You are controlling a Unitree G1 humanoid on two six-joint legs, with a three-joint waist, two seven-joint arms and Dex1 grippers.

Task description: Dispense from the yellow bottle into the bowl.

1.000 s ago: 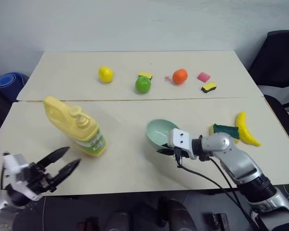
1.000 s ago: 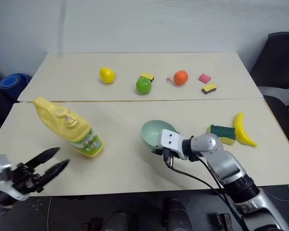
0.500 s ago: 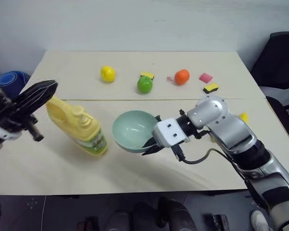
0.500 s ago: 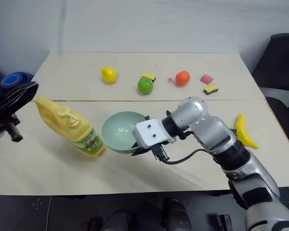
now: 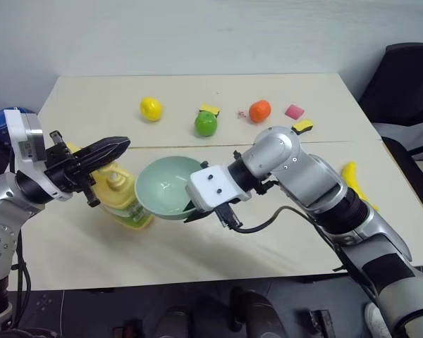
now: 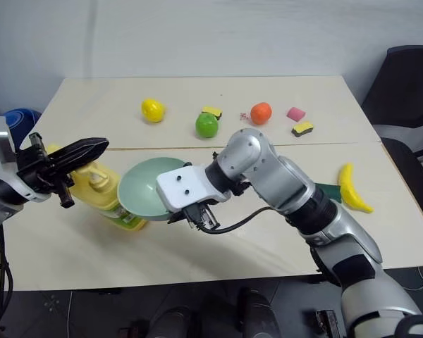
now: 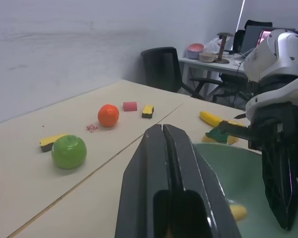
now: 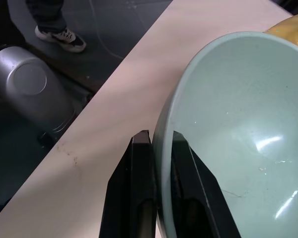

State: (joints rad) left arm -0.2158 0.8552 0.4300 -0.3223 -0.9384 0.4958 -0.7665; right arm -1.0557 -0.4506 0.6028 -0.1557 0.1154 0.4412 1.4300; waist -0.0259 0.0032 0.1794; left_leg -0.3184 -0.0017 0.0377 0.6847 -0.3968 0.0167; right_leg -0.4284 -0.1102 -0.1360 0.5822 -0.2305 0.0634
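The yellow bottle (image 5: 117, 199) stands on the near table at the left, partly hidden behind the bowl and my left gripper. Shut and empty, my left gripper (image 5: 120, 145) hovers just above the bottle's pump cap (image 6: 96, 174), pointing toward the bowl. The pale green bowl (image 5: 166, 196) hangs tilted above the table, right beside the bottle. My right gripper (image 8: 161, 144) is shut on the bowl's near rim, one finger inside and one outside. The bowl's inside (image 8: 238, 124) looks empty.
On the far table lie a lemon (image 5: 150, 108), a green apple (image 5: 206, 123), an orange (image 5: 259, 110), a pink sponge (image 5: 294, 111) and two yellow-black sponges (image 5: 302, 126). A banana (image 6: 351, 186) and a green sponge (image 6: 331, 191) lie at the right. A black chair (image 5: 402, 77) stands beyond.
My right gripper lifted the bowl and carried it left to the bottle. My left gripper closed and rose from near the table's front edge to above the bottle.
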